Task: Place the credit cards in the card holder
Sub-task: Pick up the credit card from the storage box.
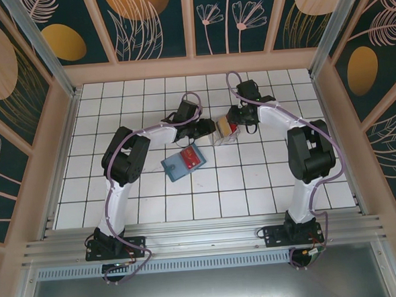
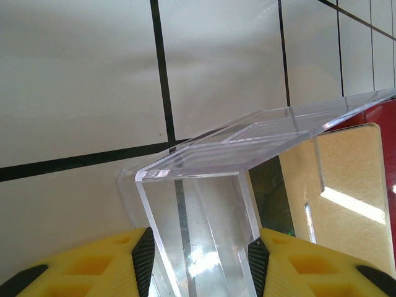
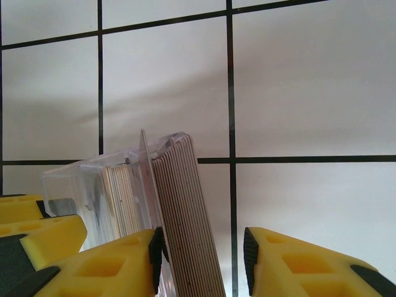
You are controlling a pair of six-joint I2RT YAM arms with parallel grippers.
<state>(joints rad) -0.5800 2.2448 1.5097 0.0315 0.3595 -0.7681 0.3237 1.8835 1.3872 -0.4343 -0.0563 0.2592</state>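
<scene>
**Cards Stand Between the Right Jaws**

The credit cards [image 3: 185, 216] stand on edge in a thick stack, right between the right jaws. One black pad [image 3: 158, 247] touches the side of the stack. The other pad [image 3: 249, 247] is apart from it, and a strip of the white desk [image 3: 309, 93] shows in the gap. So the right jaws are partly wide and grip nothing yet. The long side of the stack points out ahead of these jaws and leans a little.

The cards sit in a clear box [image 2: 247, 142]. The left jaws are closed on the near end of the box, one pad [image 2: 145, 253] on each wall. I think they hold the box steady. A tan card [image 2: 349, 185] and a red card [image 2: 383, 120] show ahead of the left jaws, off to one side.

The card holder [image 1: 183, 163] lies flat on the desk, well apart from both sets of jaws. From the right jaws it is past the box, over on the left arm's side and back toward the arm bases. The left arm [image 1: 128, 156] is nearer to it. A red patch lies on it, too small to tell if it is a card.

I think the next move is for the right jaws to pinch across the thin way of the stack and lift. Too many cards could come up at once.
</scene>
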